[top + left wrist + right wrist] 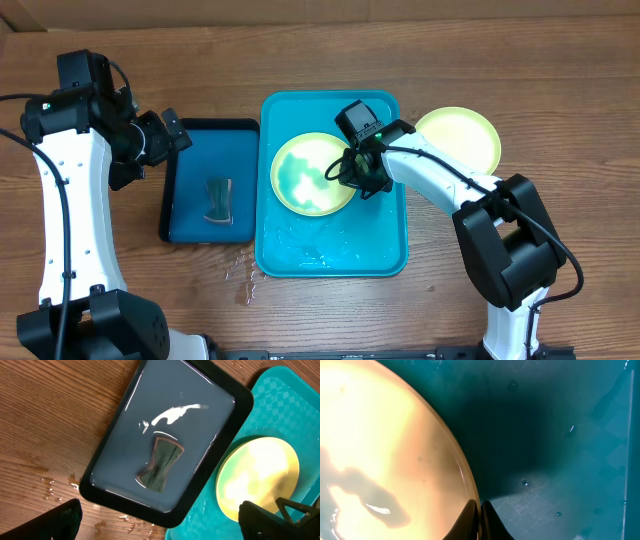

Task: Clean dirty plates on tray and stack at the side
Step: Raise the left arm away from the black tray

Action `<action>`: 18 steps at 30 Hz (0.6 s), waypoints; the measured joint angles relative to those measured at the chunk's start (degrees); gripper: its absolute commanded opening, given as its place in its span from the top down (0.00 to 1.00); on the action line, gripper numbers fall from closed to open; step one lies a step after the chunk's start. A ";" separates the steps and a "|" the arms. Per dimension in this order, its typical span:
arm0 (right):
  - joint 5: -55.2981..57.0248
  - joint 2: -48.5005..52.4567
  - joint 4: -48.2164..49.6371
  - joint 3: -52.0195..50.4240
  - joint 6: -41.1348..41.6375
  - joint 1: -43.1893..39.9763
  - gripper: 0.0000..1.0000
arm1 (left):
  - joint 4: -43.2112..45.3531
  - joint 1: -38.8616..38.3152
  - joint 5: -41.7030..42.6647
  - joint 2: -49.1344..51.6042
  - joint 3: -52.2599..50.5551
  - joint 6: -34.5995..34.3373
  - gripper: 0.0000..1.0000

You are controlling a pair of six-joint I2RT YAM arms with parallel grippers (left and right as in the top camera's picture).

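Observation:
A pale yellow-green dirty plate (312, 173) with shiny reflections lies on the turquoise tray (330, 255). My right gripper (355, 170) is at the plate's right edge. In the right wrist view its fingertips (470, 517) are shut on the rim of the plate (380, 450), with the tray floor (560, 435) beneath. A second yellow-green plate (458, 138) rests on the table to the right of the tray. My left gripper (172, 135) hovers open and holds nothing, by the far left corner of the dark-blue tray. Its wrist view shows the plate (257, 480) and the tray (280, 400).
A smaller dark-blue tray with a black rim (205, 150) sits left of the turquoise one, with a grey-green sponge (160, 465) lying in it. Water droplets (243, 275) spot the wooden table near both trays' front corners.

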 measured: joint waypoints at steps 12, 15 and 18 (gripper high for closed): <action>-0.24 0.00 0.07 0.00 0.00 0.00 0.96 | -0.04 0.00 0.00 0.00 0.00 0.00 0.01; -0.39 0.00 0.24 0.00 0.00 0.00 0.96 | -0.13 0.00 0.00 0.00 0.00 0.02 0.00; -0.42 0.00 0.24 0.00 -0.02 0.00 0.96 | -0.13 0.00 0.00 0.00 0.00 0.00 0.00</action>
